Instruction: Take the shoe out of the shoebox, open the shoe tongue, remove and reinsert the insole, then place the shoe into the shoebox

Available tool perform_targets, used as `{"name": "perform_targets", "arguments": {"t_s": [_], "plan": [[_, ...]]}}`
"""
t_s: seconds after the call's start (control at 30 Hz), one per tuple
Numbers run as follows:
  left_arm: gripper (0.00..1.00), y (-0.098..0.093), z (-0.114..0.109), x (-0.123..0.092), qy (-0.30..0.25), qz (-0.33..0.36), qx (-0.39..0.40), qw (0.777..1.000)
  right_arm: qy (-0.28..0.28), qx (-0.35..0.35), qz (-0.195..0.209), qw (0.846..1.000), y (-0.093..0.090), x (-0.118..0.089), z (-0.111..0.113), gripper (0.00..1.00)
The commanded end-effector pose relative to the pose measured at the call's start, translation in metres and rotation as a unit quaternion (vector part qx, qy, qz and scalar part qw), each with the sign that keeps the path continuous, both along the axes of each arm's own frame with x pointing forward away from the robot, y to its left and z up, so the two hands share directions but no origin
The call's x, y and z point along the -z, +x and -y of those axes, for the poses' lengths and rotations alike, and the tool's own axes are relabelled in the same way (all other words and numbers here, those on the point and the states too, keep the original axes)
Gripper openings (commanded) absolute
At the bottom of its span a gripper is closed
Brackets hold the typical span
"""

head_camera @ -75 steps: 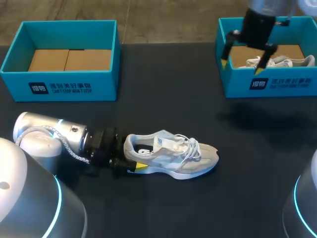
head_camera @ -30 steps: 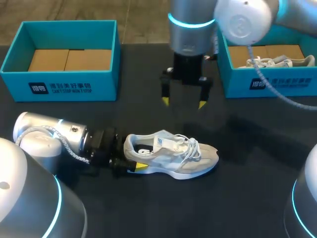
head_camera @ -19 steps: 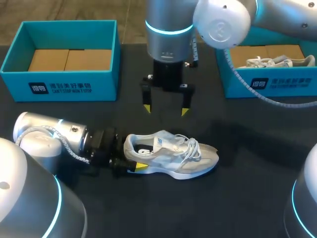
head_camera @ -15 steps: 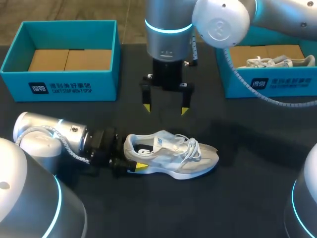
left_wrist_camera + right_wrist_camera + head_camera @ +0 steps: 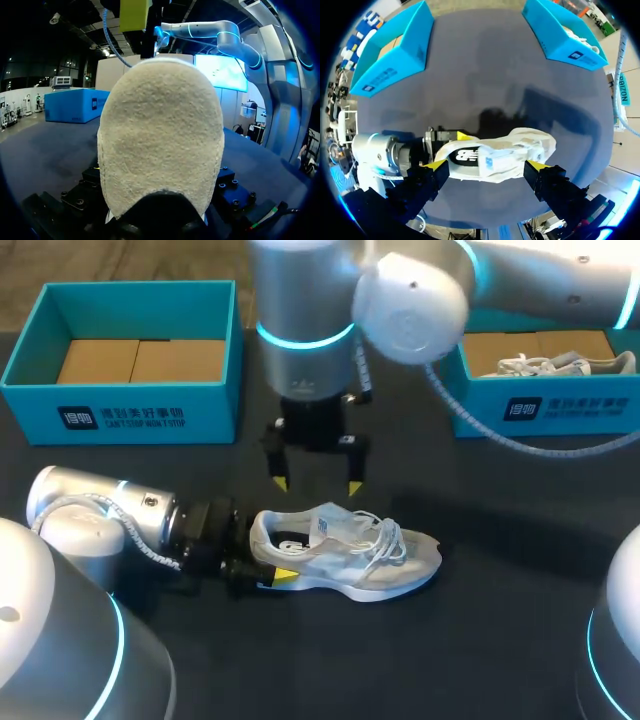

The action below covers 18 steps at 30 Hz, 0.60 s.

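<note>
Head view, right gripper (image 5: 317, 485) spread over shoe (image 5: 350, 550), left gripper (image 5: 268, 558) clamping heel.

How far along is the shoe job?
Done: the shoe lies on the table, unboxed. In hand: the left gripper grips its heel; the right gripper hovers open above it. Left: opening the tongue, pulling and refitting the insole, now inside, and reboxing.
</note>
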<state>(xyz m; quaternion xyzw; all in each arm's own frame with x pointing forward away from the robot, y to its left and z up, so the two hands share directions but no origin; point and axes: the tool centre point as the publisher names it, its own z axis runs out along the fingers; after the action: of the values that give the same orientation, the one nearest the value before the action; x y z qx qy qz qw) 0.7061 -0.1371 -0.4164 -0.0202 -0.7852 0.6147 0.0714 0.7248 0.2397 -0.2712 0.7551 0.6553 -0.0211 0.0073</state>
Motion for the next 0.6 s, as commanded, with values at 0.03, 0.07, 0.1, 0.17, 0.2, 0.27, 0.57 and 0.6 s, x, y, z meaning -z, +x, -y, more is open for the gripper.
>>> {"name": "perform_targets", "arguments": {"t_s": [0.03,0.07,0.1,0.17,0.2,0.27,0.57,0.6], "plan": [[0.00,0.000,0.000,0.003,0.002,-0.001,0.001,1.000,-0.046,0.006,-0.009,0.999,-0.005,0.009,-0.025,1.00],[0.00,0.000,0.000,0.003,0.002,-0.001,0.001,1.000,-0.054,0.005,-0.007,0.999,-0.007,0.011,-0.026,1.00],[0.00,0.000,0.000,0.003,0.002,-0.001,0.001,1.000,-0.056,0.003,-0.005,0.998,-0.008,0.012,-0.027,1.00],[0.00,0.000,0.000,0.003,0.002,-0.001,0.001,1.000,-0.053,0.002,-0.008,0.999,-0.011,0.015,-0.028,1.00],[0.00,0.000,0.000,0.003,0.002,-0.001,0.001,1.000,-0.054,0.002,-0.008,0.999,-0.012,0.016,-0.027,1.00],[0.00,0.000,0.000,0.003,0.002,-0.001,0.001,1.000,-0.056,0.005,-0.009,0.998,-0.015,0.018,-0.025,1.00],[0.00,0.000,0.000,0.003,0.002,-0.001,0.001,1.000,-0.083,0.029,-0.019,0.996,-0.021,0.031,-0.011,1.00],[0.00,0.000,0.000,0.003,0.002,-0.001,0.001,1.000,-0.082,0.028,-0.019,0.996,-0.022,0.033,-0.009,1.00]]}}
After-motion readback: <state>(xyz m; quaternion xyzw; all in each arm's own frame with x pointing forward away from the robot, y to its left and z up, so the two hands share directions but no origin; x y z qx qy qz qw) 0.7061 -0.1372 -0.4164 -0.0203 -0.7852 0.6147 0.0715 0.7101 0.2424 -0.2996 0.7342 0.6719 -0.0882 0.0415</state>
